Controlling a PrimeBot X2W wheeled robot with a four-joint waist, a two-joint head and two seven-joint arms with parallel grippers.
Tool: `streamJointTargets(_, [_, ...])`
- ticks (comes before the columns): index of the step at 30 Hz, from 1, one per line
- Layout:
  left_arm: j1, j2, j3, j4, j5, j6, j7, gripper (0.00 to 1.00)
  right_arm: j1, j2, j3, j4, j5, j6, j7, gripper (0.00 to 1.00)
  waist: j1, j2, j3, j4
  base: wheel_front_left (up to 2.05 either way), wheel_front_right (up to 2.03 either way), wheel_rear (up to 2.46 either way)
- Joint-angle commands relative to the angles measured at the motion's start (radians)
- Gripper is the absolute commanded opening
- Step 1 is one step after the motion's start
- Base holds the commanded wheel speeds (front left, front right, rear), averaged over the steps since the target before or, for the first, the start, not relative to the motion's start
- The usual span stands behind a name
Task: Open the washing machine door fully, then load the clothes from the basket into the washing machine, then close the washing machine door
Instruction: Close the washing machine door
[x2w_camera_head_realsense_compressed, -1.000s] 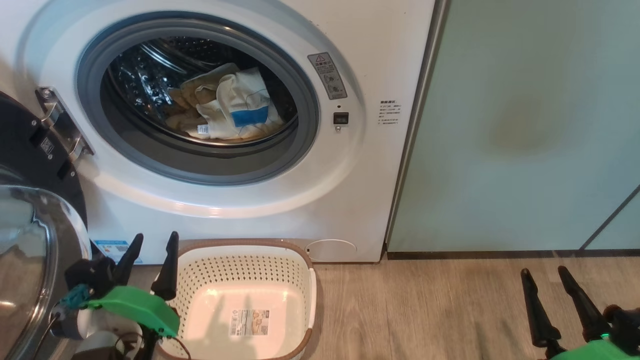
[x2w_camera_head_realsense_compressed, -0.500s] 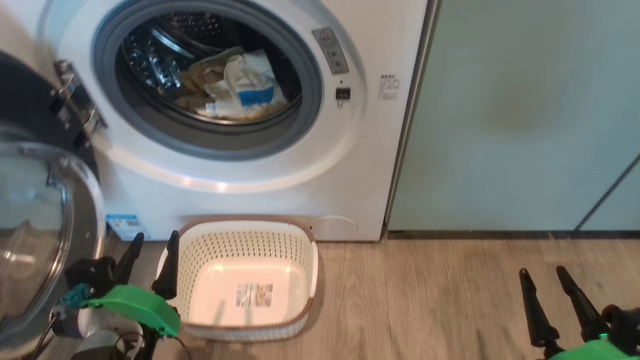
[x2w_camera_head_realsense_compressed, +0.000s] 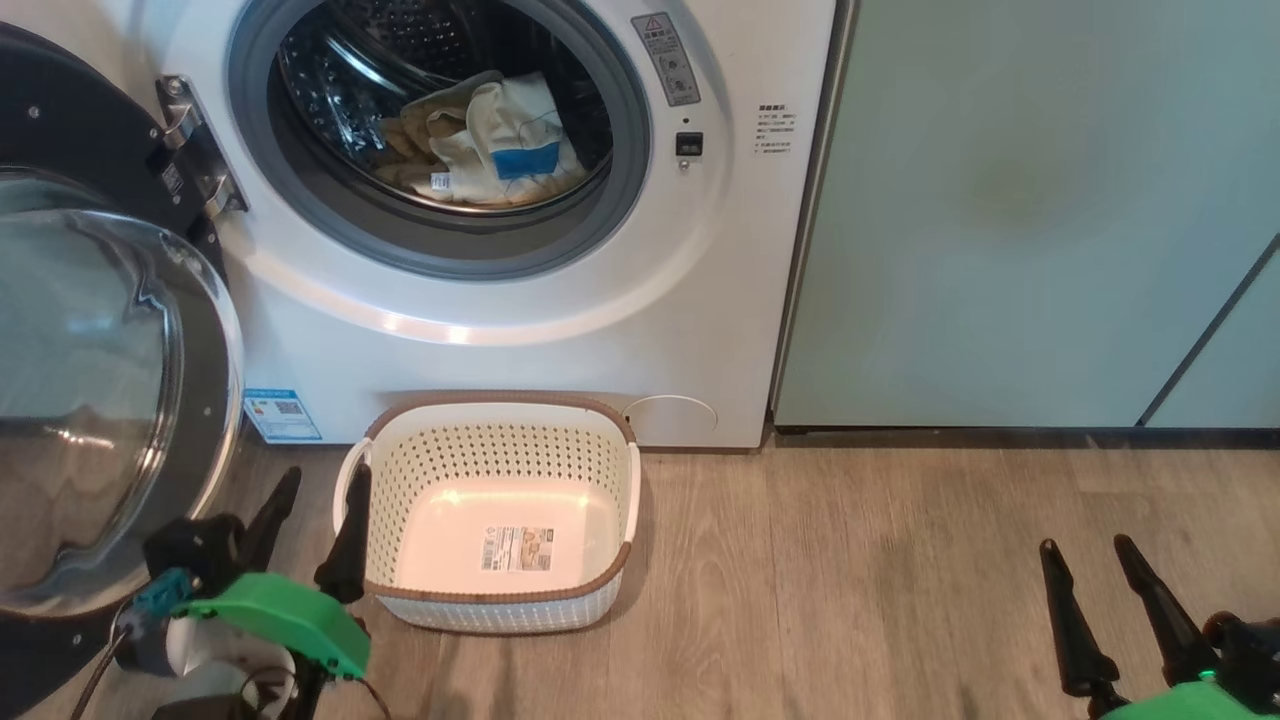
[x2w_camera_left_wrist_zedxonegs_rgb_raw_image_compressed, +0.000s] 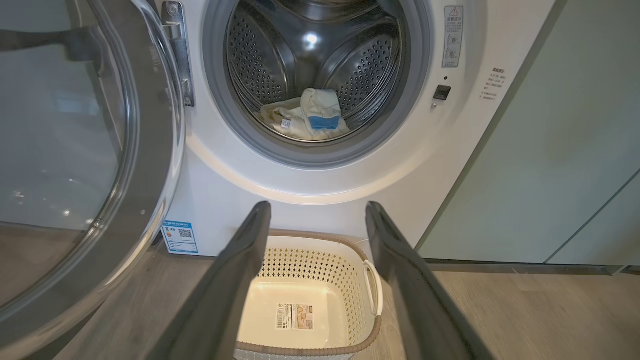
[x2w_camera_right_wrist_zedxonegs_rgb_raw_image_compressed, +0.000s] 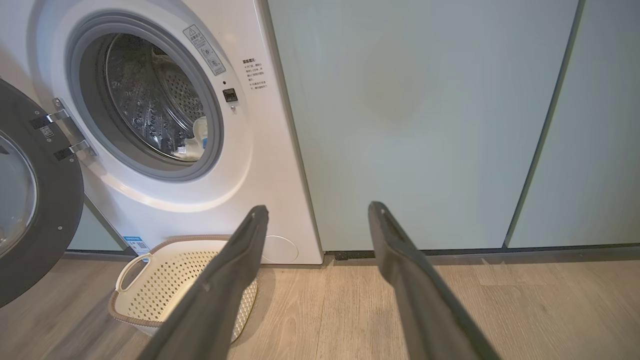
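Note:
The white washing machine (x2w_camera_head_realsense_compressed: 700, 300) (x2w_camera_left_wrist_zedxonegs_rgb_raw_image_compressed: 220, 200) (x2w_camera_right_wrist_zedxonegs_rgb_raw_image_compressed: 270, 165) stands with its door (x2w_camera_head_realsense_compressed: 110, 380) (x2w_camera_left_wrist_zedxonegs_rgb_raw_image_compressed: 85, 160) (x2w_camera_right_wrist_zedxonegs_rgb_raw_image_compressed: 30, 195) swung wide to the left. Cream clothes (x2w_camera_head_realsense_compressed: 490, 145) (x2w_camera_left_wrist_zedxonegs_rgb_raw_image_compressed: 307, 115) (x2w_camera_right_wrist_zedxonegs_rgb_raw_image_compressed: 196, 140) with a blue patch lie in the steel drum. On the floor before the machine sits the cream basket (x2w_camera_head_realsense_compressed: 500, 460) (x2w_camera_left_wrist_zedxonegs_rgb_raw_image_compressed: 320, 260) (x2w_camera_right_wrist_zedxonegs_rgb_raw_image_compressed: 165, 280), with just a label inside. My left gripper (x2w_camera_head_realsense_compressed: 325, 475) (x2w_camera_left_wrist_zedxonegs_rgb_raw_image_compressed: 317, 210) is open beside the basket's left handle. At the lower right, my right gripper (x2w_camera_head_realsense_compressed: 1085, 545) (x2w_camera_right_wrist_zedxonegs_rgb_raw_image_compressed: 317, 210) is open over the floor.
Pale green cabinet doors (x2w_camera_head_realsense_compressed: 1030, 210) (x2w_camera_right_wrist_zedxonegs_rgb_raw_image_compressed: 415, 120) fill the wall right of the machine. Wood-look floor (x2w_camera_head_realsense_compressed: 880, 580) stretches between the basket and my right gripper. The open door's glass bowl bulges toward my left arm.
I have rolled back from the machine, so the machine sits higher in the picture and the whole basket shows. Both grippers stay open in the same spots in the picture.

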Motion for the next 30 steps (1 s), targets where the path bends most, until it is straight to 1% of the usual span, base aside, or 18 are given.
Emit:
streamJointTargets(1, [-0.036, 0.028, 0.037, -0.032, -0.005, -0.001, -0.008, 1.00, -0.022, -0.016, 0.015, -0.028, -0.003, 0.001, -0.007, 1.00, 0.0000, 0.0000, -0.001, 0.000, -0.09, 0.09, 0.00])
streamJointTargets(10, [-0.030, 0.021, 0.043, -0.039, -0.008, 0.000, -0.008, 1.00, -0.017, -0.016, 0.011, -0.030, -0.003, 0.001, -0.007, 1.00, 0.0000, 0.0000, -0.005, 0.009, 0.00, 0.00, 0.00])
streamJointTargets(15, [-0.024, 0.006, 0.048, -0.056, -0.001, 0.012, -0.008, 1.00, -0.011, -0.012, 0.007, -0.033, -0.005, 0.001, -0.007, 1.00, 0.0000, 0.0000, -0.006, 0.027, 0.00, 0.00, 0.00])
streamJointTargets(19, [-0.026, 0.006, 0.052, -0.055, -0.003, 0.010, -0.008, 1.00, -0.009, -0.011, 0.007, -0.032, -0.004, 0.001, -0.007, 1.00, 0.0000, 0.0000, -0.005, 0.056, 0.00, 0.00, 0.00])
streamJointTargets(23, [-0.031, 0.005, 0.053, -0.043, -0.004, 0.008, -0.008, 1.00, -0.011, -0.011, 0.009, -0.032, -0.002, 0.001, -0.007, 1.00, 0.0000, 0.0000, -0.002, 0.100, 0.00, 0.00, 0.00])
streamJointTargets(24, [-0.031, 0.005, 0.053, -0.043, -0.004, 0.008, -0.008, 1.00, -0.011, -0.011, 0.009, -0.032, -0.002, 0.001, -0.007, 1.00, 0.0000, 0.0000, -0.002, 0.100, 0.00, 0.00, 0.00])
streamJointTargets(30, [-0.042, 0.000, 0.058, -0.041, -0.004, 0.007, -0.008, 1.00, -0.019, -0.009, 0.011, -0.033, -0.001, 0.001, -0.007, 1.00, 0.0000, 0.0000, 0.004, 0.187, 0.00, 0.00, 0.00])
